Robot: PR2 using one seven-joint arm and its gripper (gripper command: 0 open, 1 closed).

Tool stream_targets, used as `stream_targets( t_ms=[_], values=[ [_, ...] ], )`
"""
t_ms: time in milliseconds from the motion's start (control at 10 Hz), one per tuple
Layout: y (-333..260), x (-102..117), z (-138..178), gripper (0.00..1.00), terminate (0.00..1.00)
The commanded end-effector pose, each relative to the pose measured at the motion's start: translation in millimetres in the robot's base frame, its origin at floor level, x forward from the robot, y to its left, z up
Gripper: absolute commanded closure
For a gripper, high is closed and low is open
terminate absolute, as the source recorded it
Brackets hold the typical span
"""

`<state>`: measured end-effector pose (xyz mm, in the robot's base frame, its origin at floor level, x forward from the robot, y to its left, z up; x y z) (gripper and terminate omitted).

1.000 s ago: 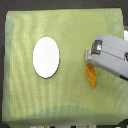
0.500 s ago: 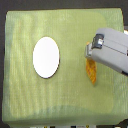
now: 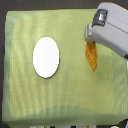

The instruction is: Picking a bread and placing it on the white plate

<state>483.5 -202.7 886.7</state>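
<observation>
Tool over bread's upper end, white plate bare on green tabletop.

Near edge of tabletop (image 3: 30, 107): green cloth w/ fine grid, a fold running across it. Mid: white plate (image 3: 46, 57), oval, lying flat, left of centre in the exterior view. Bread (image 3: 92, 56) is well apart from plate, toward the exterior view's right, long axis roughly up-down, lower tip hanging above cloth, upper end hidden under tool (image 3: 90, 40). Far right: grey arm enters from top-right corner, angled down-left, tool end at bread's top. Fingers clenched on bread.
</observation>
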Motion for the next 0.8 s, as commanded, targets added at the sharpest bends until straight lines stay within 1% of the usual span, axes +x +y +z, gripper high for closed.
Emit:
stream_targets(
  t_ms=[0,100,200,300,400,600,700],
  values=[
    [83,45,35,1.0,0.0],
    [108,53,28,1.0,0.0],
    [141,56,14,1.0,0.0],
    [151,55,8,1.0,0.0],
    [172,53,-8,1.0,0.0],
    [191,54,-19,1.0,0.0],
    [201,48,-24,1.0,0.0]
  ],
)
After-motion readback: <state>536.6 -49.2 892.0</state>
